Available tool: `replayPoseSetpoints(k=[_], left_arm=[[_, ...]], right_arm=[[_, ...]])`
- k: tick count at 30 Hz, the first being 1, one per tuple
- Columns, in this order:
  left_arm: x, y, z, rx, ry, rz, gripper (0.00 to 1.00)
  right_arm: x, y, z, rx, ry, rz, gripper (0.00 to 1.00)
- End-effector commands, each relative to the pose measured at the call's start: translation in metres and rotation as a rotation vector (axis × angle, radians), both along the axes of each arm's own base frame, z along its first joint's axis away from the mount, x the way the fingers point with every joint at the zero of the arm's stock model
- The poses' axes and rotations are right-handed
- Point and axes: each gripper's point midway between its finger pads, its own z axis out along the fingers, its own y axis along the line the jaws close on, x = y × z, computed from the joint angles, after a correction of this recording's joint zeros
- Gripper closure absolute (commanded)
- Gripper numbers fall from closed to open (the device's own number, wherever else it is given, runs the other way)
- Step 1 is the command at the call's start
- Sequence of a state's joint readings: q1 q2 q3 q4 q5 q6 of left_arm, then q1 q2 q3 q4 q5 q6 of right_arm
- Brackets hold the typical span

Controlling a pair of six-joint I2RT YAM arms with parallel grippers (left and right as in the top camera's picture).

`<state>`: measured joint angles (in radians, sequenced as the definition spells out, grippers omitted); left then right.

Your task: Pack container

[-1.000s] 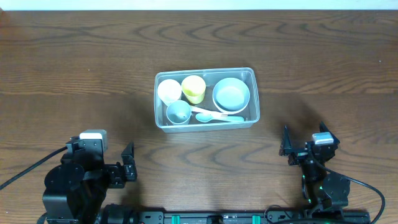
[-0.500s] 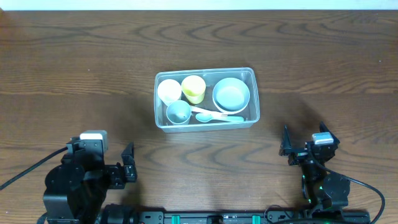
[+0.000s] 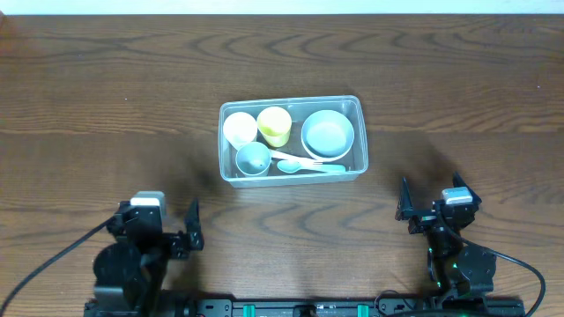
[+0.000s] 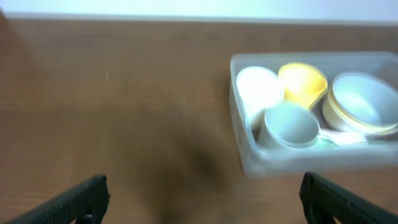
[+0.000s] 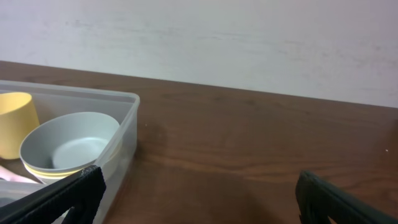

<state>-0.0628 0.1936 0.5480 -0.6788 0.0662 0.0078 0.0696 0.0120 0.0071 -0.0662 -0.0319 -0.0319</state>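
Note:
The clear plastic container (image 3: 227,170) sits at the middle of the table. It holds a white cup (image 3: 239,129), a yellow cup (image 3: 274,125), a blue-grey cup (image 3: 253,158), a blue-grey bowl (image 3: 328,133) and pale spoons (image 3: 304,164). The container also shows in the left wrist view (image 4: 249,155) and the right wrist view (image 5: 127,134). My left gripper (image 3: 187,231) is open and empty near the front left, well short of the container. My right gripper (image 3: 423,211) is open and empty at the front right.
The wooden table (image 3: 106,97) runs to a white wall at the back (image 5: 249,43). The arm bases stand along the front edge.
The left arm has come down a little. The right arm and the container have not moved.

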Motion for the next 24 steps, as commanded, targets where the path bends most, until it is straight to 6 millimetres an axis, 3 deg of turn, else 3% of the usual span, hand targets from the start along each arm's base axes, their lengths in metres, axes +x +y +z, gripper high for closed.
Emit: replayPoseSetpoints(k=[1,5,9,17,24], left_arm=[[0.017,0.005,-0.019,0.050,-0.110,0.017,0.02],[0.040,0.008,-0.024,0.050,-0.294,0.037,0.02],[0.050,0.010,-0.032,0.049,-0.391,0.051,0.02],[0.049,0.015,-0.073,0.066,-0.251,0.069,0.02],[0.049,0.014,-0.071,-0.045,-0.254,0.096,0.02]], right_arm=[[-0.001,0.004,0.000,-0.009,-0.002,0.023,0.01],[-0.001,0.004,0.000,-0.009,-0.002,0.023,0.01],[-0.001,0.004,0.000,-0.009,-0.002,0.023,0.01],[-0.001,0.004,0.000,-0.009,-0.002,0.023,0.01],[-0.001,0.004,0.000,-0.009,-0.002,0.022,0.01]])
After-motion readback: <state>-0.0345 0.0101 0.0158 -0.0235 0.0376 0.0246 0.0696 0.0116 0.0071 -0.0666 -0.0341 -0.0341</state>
